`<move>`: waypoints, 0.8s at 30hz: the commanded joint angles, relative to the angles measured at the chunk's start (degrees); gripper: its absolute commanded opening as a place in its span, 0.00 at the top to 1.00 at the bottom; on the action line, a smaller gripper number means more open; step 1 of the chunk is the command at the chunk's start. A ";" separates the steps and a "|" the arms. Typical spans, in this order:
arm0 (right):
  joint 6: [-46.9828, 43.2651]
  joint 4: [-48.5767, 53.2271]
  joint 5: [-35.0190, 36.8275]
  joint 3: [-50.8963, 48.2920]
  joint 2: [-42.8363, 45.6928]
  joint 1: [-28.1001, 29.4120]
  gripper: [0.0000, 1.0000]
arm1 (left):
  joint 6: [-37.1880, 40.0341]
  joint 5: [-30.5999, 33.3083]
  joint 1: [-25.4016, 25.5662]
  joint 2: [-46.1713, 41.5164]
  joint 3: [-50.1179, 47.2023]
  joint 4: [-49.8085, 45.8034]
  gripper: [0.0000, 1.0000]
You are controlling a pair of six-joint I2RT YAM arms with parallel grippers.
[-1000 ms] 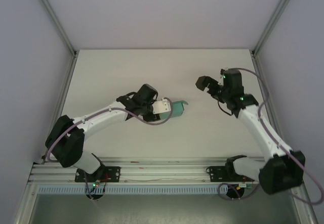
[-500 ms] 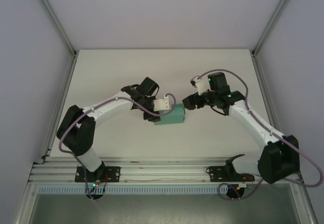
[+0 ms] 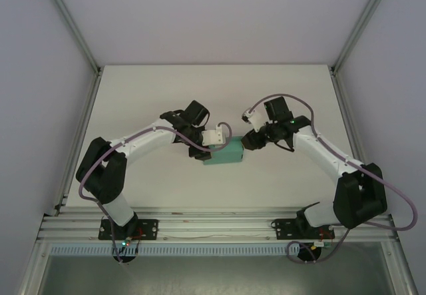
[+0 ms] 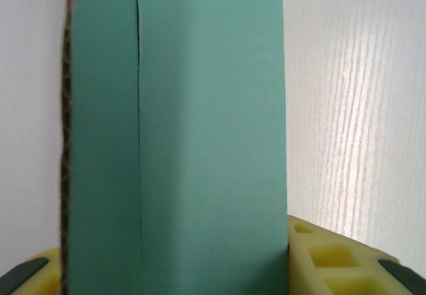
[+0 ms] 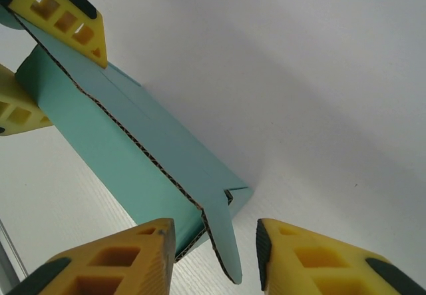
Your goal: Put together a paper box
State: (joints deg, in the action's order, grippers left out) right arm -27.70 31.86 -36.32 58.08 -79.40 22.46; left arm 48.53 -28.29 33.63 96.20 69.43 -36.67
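Note:
The paper box (image 3: 227, 154) is a teal-green, narrow corrugated-card box held at the middle of the table. My left gripper (image 3: 215, 142) is shut on its left end. In the left wrist view the box's face (image 4: 200, 142) runs straight out from between that gripper's (image 4: 176, 265) yellow fingers (image 4: 326, 258). My right gripper (image 3: 248, 139) is at the box's right end. Its jaws (image 5: 216, 255) stand open around a loose end flap (image 5: 223, 235), with a gap on either side. The box body (image 5: 126, 148) slopes away to the left gripper's fingers (image 5: 66, 18).
The white table (image 3: 200, 95) has bare room behind and in front of the box. Aluminium posts (image 3: 70, 22) and pale walls close in both sides. A metal rail (image 3: 213, 225) with the arm bases runs along the near edge.
My right gripper has swung left from the back right to the box's right end, and its jaws have narrowed around the flap. My left gripper has turned the box lengthwise and has since held still.

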 commanded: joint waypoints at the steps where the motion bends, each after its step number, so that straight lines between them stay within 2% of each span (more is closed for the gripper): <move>1: -0.25 0.08 1.62 2.00 -1.02 0.29 0.67 | 1.02 -0.27 -0.40 1.02 1.18 -3.24 0.55; 4: 0.39 -0.15 0.87 2.47 -1.76 0.32 0.78 | 0.20 0.04 -0.40 1.49 1.71 -3.24 0.55; 11: 5.65 -1.46 2.57 2.17 -0.35 1.67 0.88 | -2.05 0.64 -0.40 1.51 1.56 -1.47 0.55; 14: 14.36 -4.77 7.26 1.73 1.36 5.03 0.90 | -3.56 1.04 -0.40 1.58 1.69 -0.66 0.55; 17: 26.71 -6.97 15.18 1.78 2.23 8.33 0.94 | -4.71 1.53 -0.34 1.71 1.60 0.16 0.56; 21: 40.58 -10.37 18.90 -1.16 2.82 9.00 0.99 | -5.53 1.75 -0.32 1.78 1.56 0.80 0.56; 24: 44.66 -13.37 20.42 -4.12 3.65 9.49 0.99 | -5.97 2.15 -0.32 1.71 1.56 1.07 0.56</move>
State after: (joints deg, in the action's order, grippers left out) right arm 6.48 24.16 -19.16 55.83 -77.73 31.20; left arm 43.94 -27.59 33.28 96.75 70.08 -36.03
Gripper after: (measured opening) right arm 0.049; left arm 0.441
